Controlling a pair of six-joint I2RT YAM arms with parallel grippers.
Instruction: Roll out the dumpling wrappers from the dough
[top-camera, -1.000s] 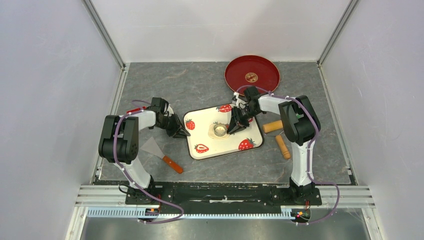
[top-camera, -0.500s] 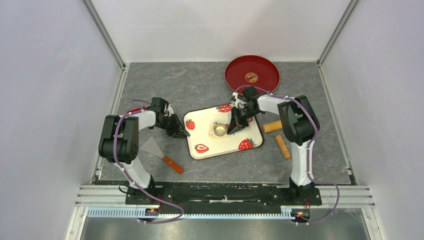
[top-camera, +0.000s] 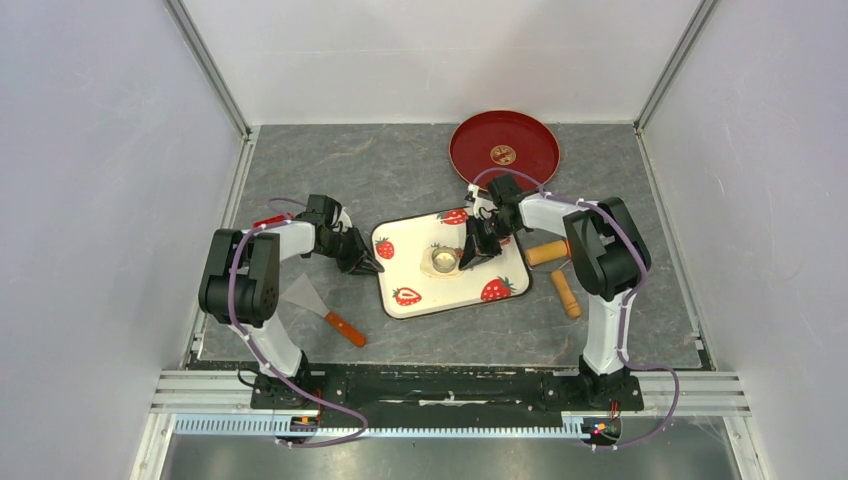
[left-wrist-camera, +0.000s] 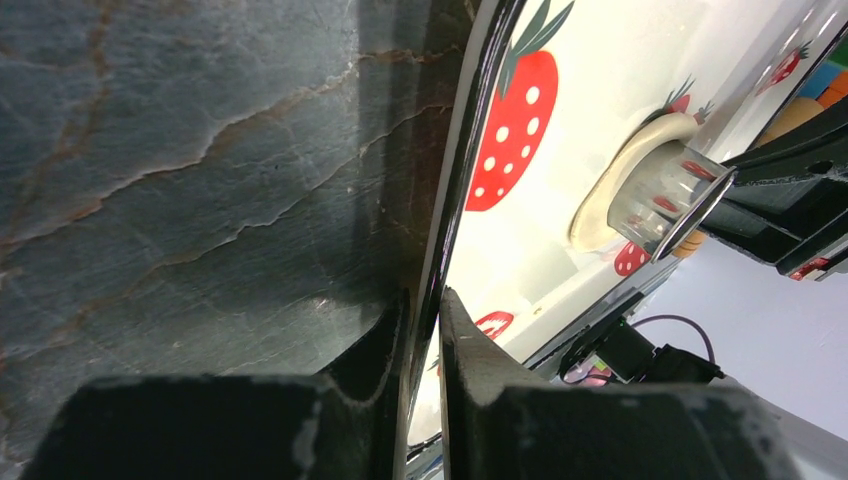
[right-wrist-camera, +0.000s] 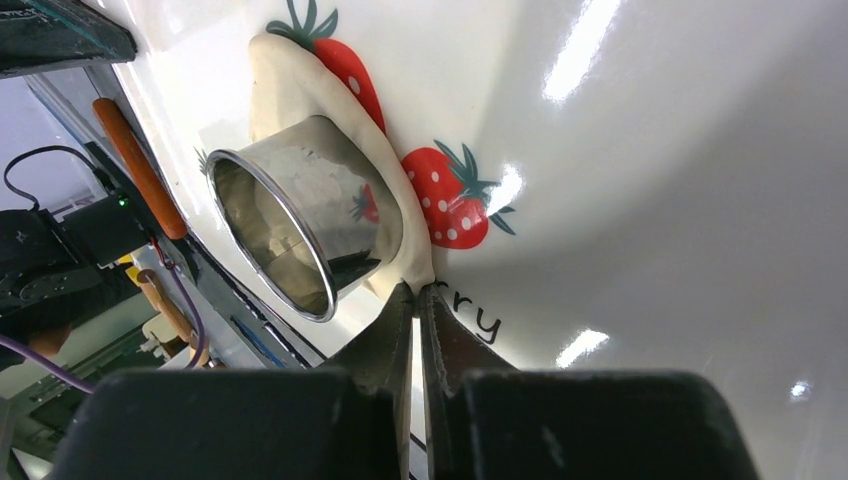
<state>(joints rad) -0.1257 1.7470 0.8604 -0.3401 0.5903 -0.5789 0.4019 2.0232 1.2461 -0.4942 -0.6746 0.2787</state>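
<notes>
Nearest to the arm bases, a scraper (top-camera: 308, 297) with an orange handle lies on the counter (top-camera: 330, 180) at the left. A thin wooden pin (top-camera: 566, 293) lies at the right, and a thicker wooden roller (top-camera: 545, 253) just behind it.

Next comes the strawberry tray (top-camera: 452, 290). The left fingers (left-wrist-camera: 465, 350) are closed on its left rim, which passes between them. That arm is folded, with the elbow out and the wrist low at the tray's edge.

On the middle of the tray lies the dough (right-wrist-camera: 285, 70), rolled thin and pale. The metal ring cutter (right-wrist-camera: 330, 190) stands upright on it. The dumpling wrapper should be the disc inside the ring, and I can see it from above.

The right fingers (right-wrist-camera: 385, 345) are closed on the outer edge of the dough, just beside the cutter. The right arm reaches forward and bends back to the left, so its wrist points down and leftward.

I judge that the dough is light, soft and a little sticky on the glossy tray. It will stretch and tear if it is pulled fast. The free outer edge, where it is now pinched, seems the right place to hold it. A slow, low peel would keep the cutter from sliding.

Farthest is the red plate (top-camera: 480, 145), just behind the tray.
</notes>
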